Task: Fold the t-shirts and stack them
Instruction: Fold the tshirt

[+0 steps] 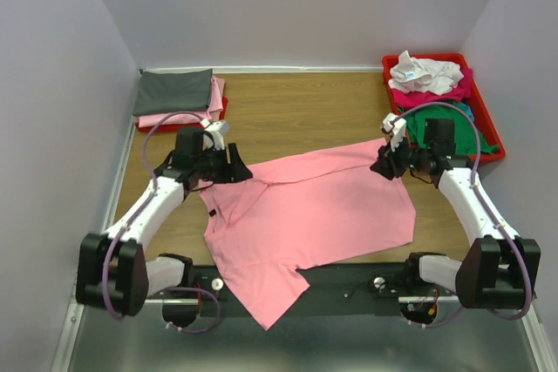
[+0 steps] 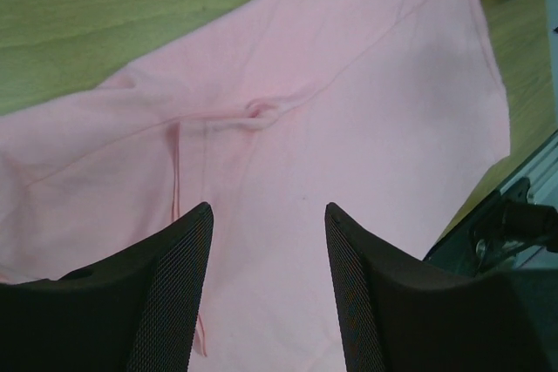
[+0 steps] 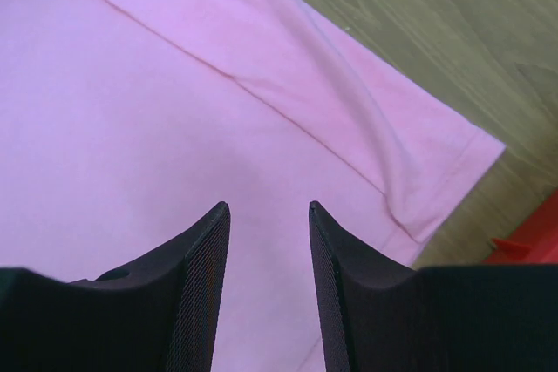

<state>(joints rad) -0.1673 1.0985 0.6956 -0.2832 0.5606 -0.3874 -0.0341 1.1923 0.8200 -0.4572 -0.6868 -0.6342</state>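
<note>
A light pink t-shirt (image 1: 305,215) lies spread flat across the wooden table, one corner hanging over the near edge. My left gripper (image 1: 237,167) is open and empty over the shirt's left upper edge; in the left wrist view (image 2: 268,208) pink cloth (image 2: 349,111) with a small pucker lies between and beyond the fingers. My right gripper (image 1: 380,163) is open and empty at the shirt's far right hem corner; in the right wrist view (image 3: 268,206) the hem corner (image 3: 436,189) lies ahead on the wood.
A red tray (image 1: 484,119) at the far right holds a heap of white, magenta and green tees (image 1: 427,84). At the far left a folded dark grey tee (image 1: 173,91) lies on a pink one over another red tray (image 1: 218,112). Walls close in on both sides.
</note>
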